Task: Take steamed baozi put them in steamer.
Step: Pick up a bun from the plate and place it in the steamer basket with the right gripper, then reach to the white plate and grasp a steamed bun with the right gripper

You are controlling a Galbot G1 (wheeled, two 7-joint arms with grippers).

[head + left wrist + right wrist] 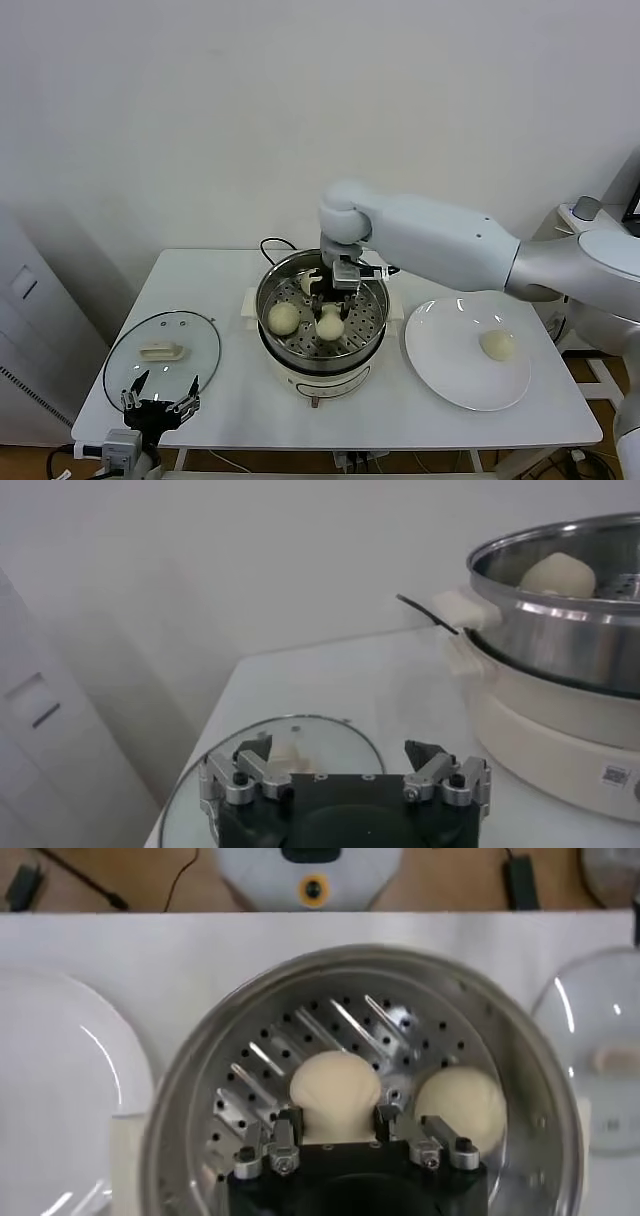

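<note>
The steel steamer stands mid-table on its cream base. My right gripper reaches down into it, shut on a baozi that is still just above the perforated tray. The right wrist view shows that baozi pinched between the fingers of the right gripper, with a second baozi beside it. That second one lies on the tray's left side, and a third peeks out behind the gripper. Another baozi lies on the white plate. My left gripper hangs open at the front left.
The glass lid with its cream handle lies flat on the table's left part, just beyond the left gripper. A black cord runs behind the steamer. The plate sits close to the table's right front edge.
</note>
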